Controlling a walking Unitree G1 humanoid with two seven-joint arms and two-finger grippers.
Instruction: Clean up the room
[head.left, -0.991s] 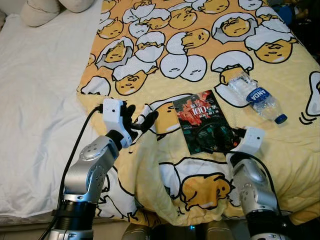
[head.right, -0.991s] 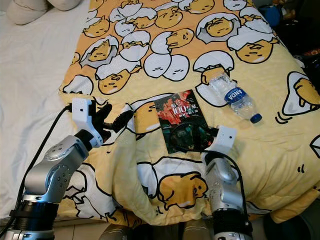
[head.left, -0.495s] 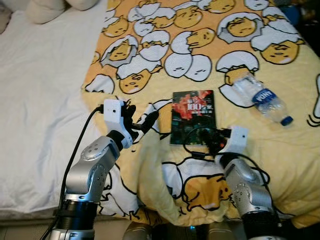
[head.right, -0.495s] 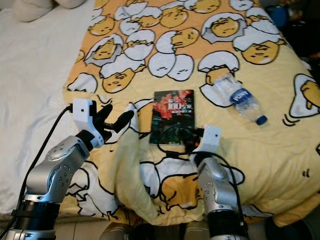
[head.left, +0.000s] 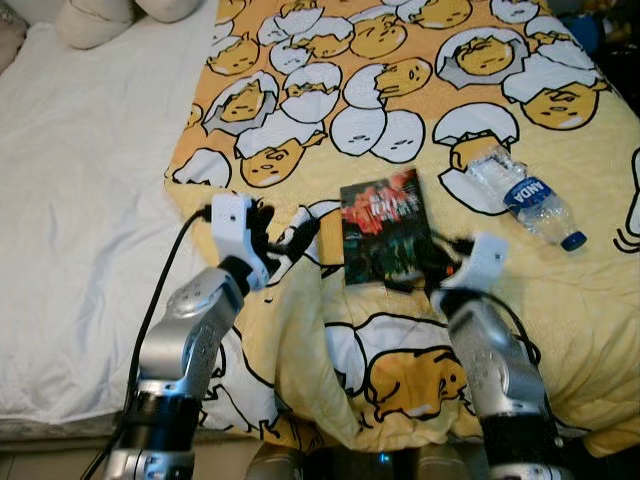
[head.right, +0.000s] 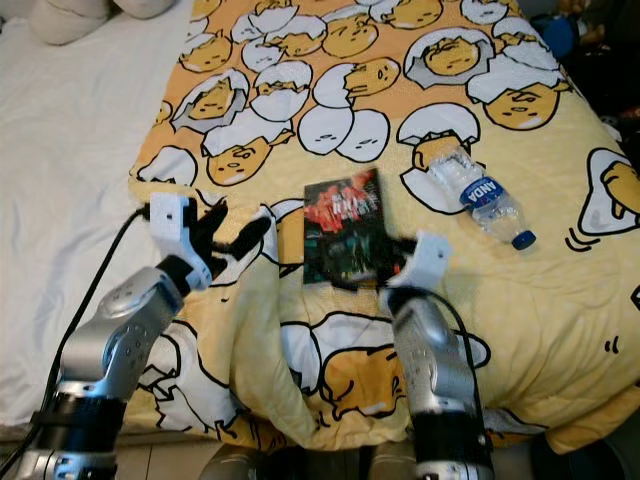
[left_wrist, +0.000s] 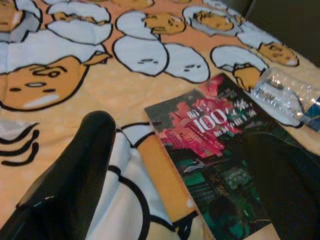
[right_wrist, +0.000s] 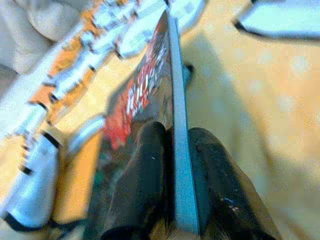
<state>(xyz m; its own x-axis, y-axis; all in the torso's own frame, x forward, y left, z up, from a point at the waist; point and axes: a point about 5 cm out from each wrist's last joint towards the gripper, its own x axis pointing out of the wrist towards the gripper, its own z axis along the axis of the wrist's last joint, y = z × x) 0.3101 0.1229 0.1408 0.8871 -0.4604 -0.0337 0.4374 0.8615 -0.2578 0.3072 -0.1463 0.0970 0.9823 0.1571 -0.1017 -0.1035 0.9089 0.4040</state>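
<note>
- Here the landmark is the book (head.left: 384, 226), a dark paperback with a red and green cover, held over the yellow egg-print blanket (head.left: 420, 120) that covers the bed.
- The right gripper (right_wrist: 172, 165) pinches the book's right edge: in the right wrist view one black finger (right_wrist: 145, 170) presses on the cover and the other on the back, with the page block clamped between them.
- In the head views the book's right edge looks raised off the blanket and the cover tilts toward the left; whether the left edge touches the blanket cannot be told.
- The left gripper (head.left: 285, 242) hovers just left of the book, over a raised fold of the blanket, its two fingers spread and holding nothing.
- A clear plastic water bottle (head.left: 522, 195) with a blue label and blue cap lies on its side on the blanket, to the right of the book and a little beyond it, apart from it.
- The white sheet (head.left: 80, 200) lies well to the left of the book, beyond the blanket's edge, with pale pillows (head.left: 95, 18) at its far end.
</note>
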